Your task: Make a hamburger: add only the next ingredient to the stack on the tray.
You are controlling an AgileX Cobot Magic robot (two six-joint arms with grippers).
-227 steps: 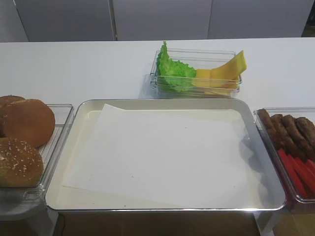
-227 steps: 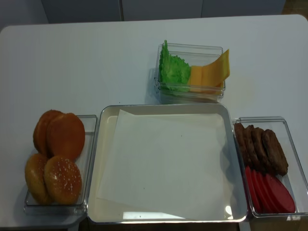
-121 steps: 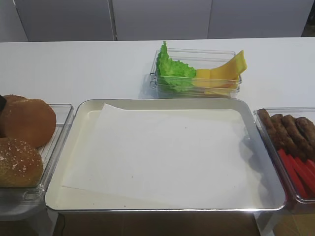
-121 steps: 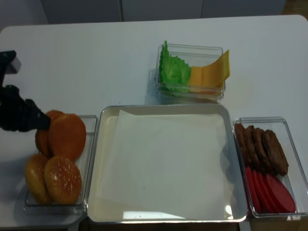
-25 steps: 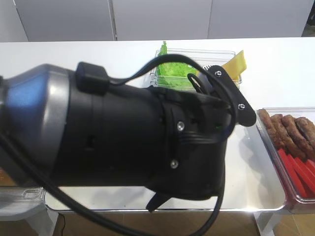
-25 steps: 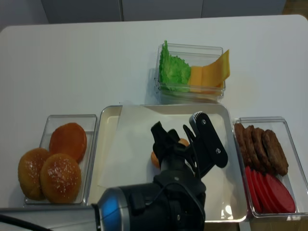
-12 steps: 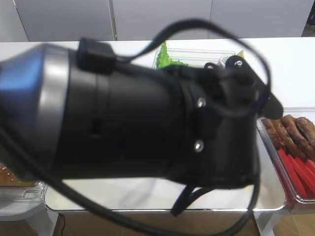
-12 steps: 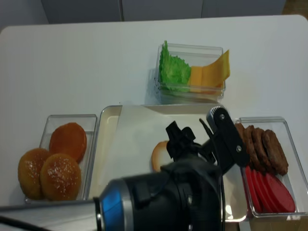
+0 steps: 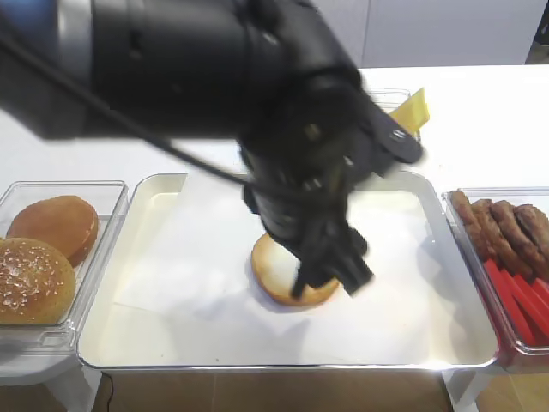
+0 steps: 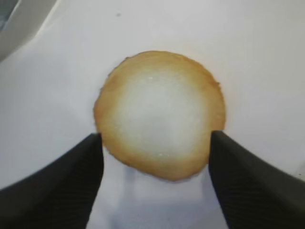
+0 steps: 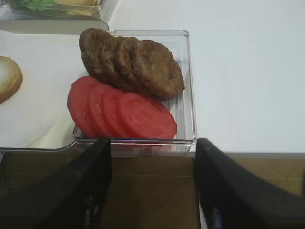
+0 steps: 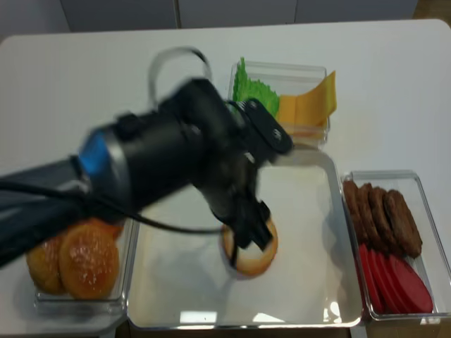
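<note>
Bun half (image 10: 159,113) lies cut face up on the white paper (image 9: 171,266) lining the tray (image 9: 129,348), about at its middle, directly beneath the left gripper (image 10: 155,157). Its two dark fingers (image 10: 52,186) stand well apart, one on each side of the bun, not clamping it. Being round, the bun has no long axis to line up with. The left arm is right over it; the right gripper (image 11: 152,191) hangs off the tray's right end, jaws apart and holding nothing, looking at the patties (image 11: 131,62) and tomato slices (image 11: 121,112).

Counting: one bun half on the tray; in the left bin, one smooth bun (image 9: 53,225) and two seeded buns (image 9: 33,279) are clearly visible; roughly four patties; four tomato slices.
</note>
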